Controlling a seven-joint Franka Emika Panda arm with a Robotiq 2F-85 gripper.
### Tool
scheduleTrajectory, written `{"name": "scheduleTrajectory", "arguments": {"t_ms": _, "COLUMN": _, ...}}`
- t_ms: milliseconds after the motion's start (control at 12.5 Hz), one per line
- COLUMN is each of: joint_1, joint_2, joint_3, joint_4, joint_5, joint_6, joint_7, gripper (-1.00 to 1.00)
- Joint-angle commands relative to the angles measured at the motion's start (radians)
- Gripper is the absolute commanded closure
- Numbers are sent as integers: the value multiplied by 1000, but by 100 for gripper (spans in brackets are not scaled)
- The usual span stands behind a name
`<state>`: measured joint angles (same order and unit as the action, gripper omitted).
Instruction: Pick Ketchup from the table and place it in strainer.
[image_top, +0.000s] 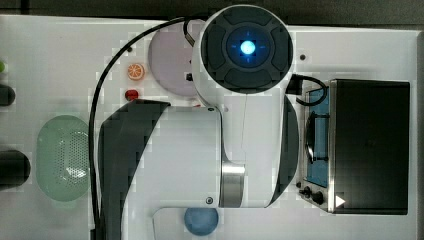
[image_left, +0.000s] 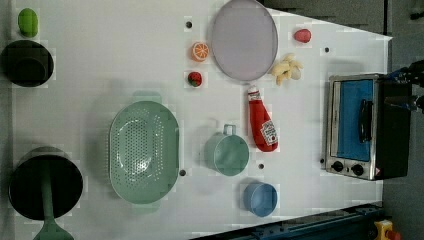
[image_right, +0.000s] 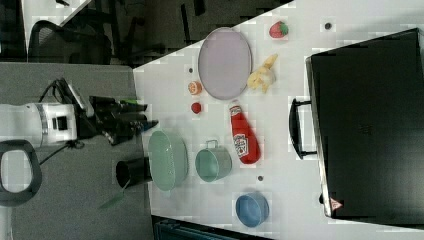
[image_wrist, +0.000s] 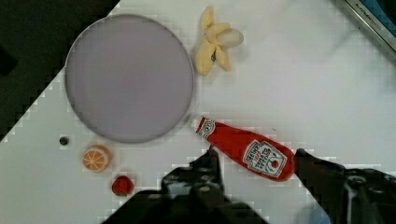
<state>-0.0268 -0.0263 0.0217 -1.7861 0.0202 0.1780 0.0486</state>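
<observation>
hand (image_wrist: 254, 158) above labelled ketchup (image_wrist: 247, 149)

There is one Ketchup (image_left: 262, 126) bottle and one strainer (image_left: 143, 151). There is one green cup (image_left: 226, 153) with a handle and one blue bowl (image_left: 260, 199). There is one purple plate (image_left: 244, 39). There is one orange slice (image_left: 200, 51), one small red round piece (image_left: 195, 78), one strawberry (image_left: 302, 35) and one banana (image_left: 287, 68). There is one toaster oven (image_left: 364, 127). There are two black pots (image_left: 26, 62).
</observation>
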Motion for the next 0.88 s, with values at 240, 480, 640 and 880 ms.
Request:
{"name": "scheduleTrajectory", "arguments": {"t_ms": 240, "joint_1": -100, "joint_2": -258, "joint_3": 45, "joint_4": -141, "joint_5": 9, "joint_6": -211, "joint_7": -12, "gripper": -99}}
{"name": "scheduleTrajectory", "arguments": {"t_ms": 480, "joint_1": -98, "joint_2": -219, "joint_3": 71, "joint_4": -191, "joint_5": 9, "joint_6": -167, "joint_7": -91, "gripper": -100}}
{"name": "scheduleTrajectory", "arguments": {"t_ms": 640, "joint_1": -97, "joint_2": -175, "joint_3": 90, "joint_4": -235, "joint_5": 9, "joint_6": -88, "joint_7": -162, "gripper": -100}}
{"name": "scheduleTrajectory", "arguments": {"t_ms": 880, "joint_1": -95, "joint_2": -98, "joint_3": 111, "joint_4": -310, "joint_5": 9, "joint_6": 67, "joint_7": -292, "gripper": -100}}
